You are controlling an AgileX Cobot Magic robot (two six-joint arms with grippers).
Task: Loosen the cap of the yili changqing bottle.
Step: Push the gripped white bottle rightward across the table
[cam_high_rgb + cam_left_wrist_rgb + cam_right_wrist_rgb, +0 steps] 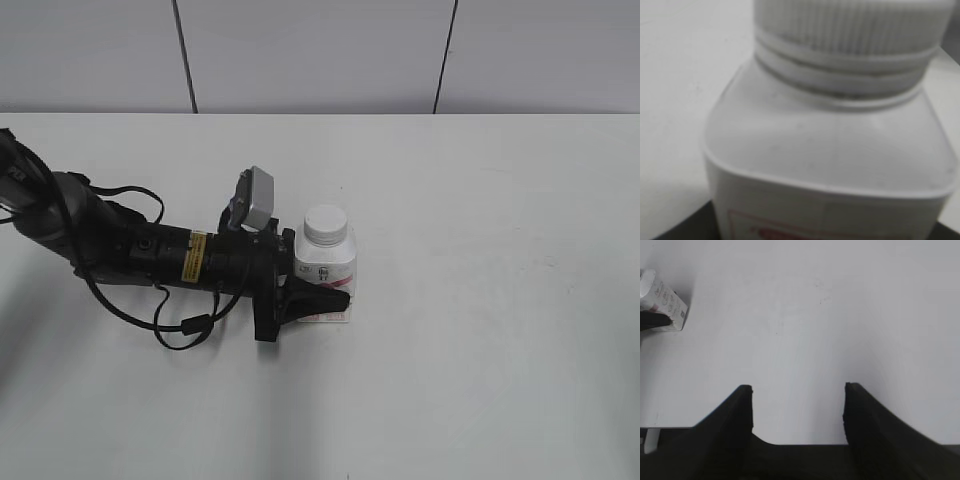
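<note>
The yili changqing bottle (328,262) stands upright on the white table, a squat white bottle with a pink-red label. Its ribbed white cap (327,224) sits on the neck. My left gripper (330,297) reaches in from the left and is shut on the bottle's lower body; one black finger lies across the front of the label. In the left wrist view the bottle (830,150) fills the frame, with the cap (850,25) at the top. My right gripper (797,390) is open and empty over bare table. The bottle (660,297) shows at the far top left of that view.
The white table (480,300) ends at a grey panelled wall at the back. The left arm with its looping black cables (150,260) lies low across the table's left side. The right arm does not show in the exterior view.
</note>
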